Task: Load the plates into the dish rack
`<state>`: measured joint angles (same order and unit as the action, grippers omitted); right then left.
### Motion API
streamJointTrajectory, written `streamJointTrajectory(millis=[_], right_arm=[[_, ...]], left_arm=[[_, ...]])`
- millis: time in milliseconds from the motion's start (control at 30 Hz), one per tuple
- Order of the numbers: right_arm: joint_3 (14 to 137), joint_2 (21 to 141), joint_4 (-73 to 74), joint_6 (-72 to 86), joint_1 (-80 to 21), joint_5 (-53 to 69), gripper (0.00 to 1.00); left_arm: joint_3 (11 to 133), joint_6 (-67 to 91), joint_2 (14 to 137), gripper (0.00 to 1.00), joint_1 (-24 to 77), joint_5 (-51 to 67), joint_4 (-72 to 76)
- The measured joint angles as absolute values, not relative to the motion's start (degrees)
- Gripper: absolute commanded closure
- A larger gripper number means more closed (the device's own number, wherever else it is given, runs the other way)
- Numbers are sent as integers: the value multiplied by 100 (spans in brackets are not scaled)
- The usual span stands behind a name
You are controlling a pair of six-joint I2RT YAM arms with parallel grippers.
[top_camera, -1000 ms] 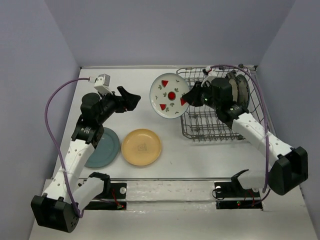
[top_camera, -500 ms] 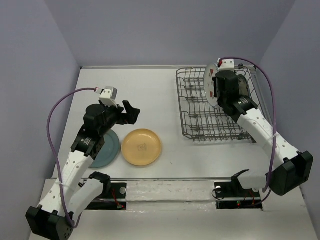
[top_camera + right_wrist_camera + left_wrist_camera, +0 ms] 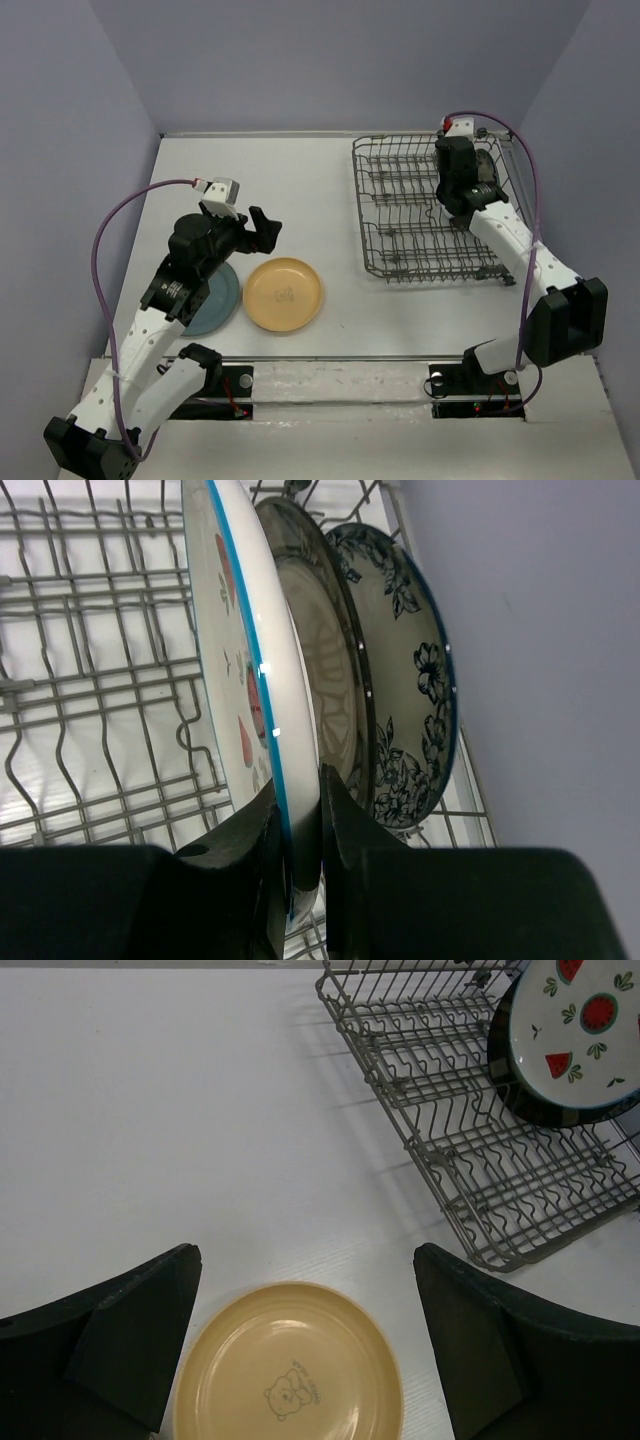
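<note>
My right gripper (image 3: 297, 825) is shut on the rim of the white plate with red fruit marks (image 3: 262, 670), which stands upright in the grey wire dish rack (image 3: 400, 205). The cream plate with a dark rim (image 3: 335, 670) and the blue floral plate (image 3: 415, 670) stand right behind it. In the top view the right gripper (image 3: 453, 185) covers the fruit plate. My left gripper (image 3: 262, 228) is open and empty, hovering well above the yellow plate (image 3: 283, 293), which also shows in the left wrist view (image 3: 290, 1370). The teal plate (image 3: 215, 300) lies partly under the left arm.
The rack (image 3: 470, 1150) sits at the table's back right, close to the right wall. The fruit plate (image 3: 580, 1015) shows upright at its far end. The yellow and teal plates lie flat near the table's front left.
My right gripper carried the fruit plate from left of the rack into it and stood it upright beside the other two plates. My left gripper moved nearer, toward the yellow plate.
</note>
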<state>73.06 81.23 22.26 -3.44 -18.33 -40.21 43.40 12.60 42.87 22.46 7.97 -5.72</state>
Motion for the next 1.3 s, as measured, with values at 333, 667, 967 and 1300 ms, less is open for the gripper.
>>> streamJointTrajectory(millis=[333, 667, 967, 1300], right_arm=[[7249, 8613, 2200, -255, -1651, -3701, 93], [6956, 8945, 1900, 30, -1605, -3533, 93], [6938, 8965, 1667, 246, -1533, -3518, 30], [6941, 8650, 1632, 346, -1533, -3387, 18]], left_arm=[[4340, 1245, 4246, 2, 2252, 698, -593], [4340, 1243, 4219, 2, 2252, 676, -596], [4340, 1243, 4219, 2, 2252, 672, -593], [4340, 1245, 4219, 2, 2252, 637, -593]])
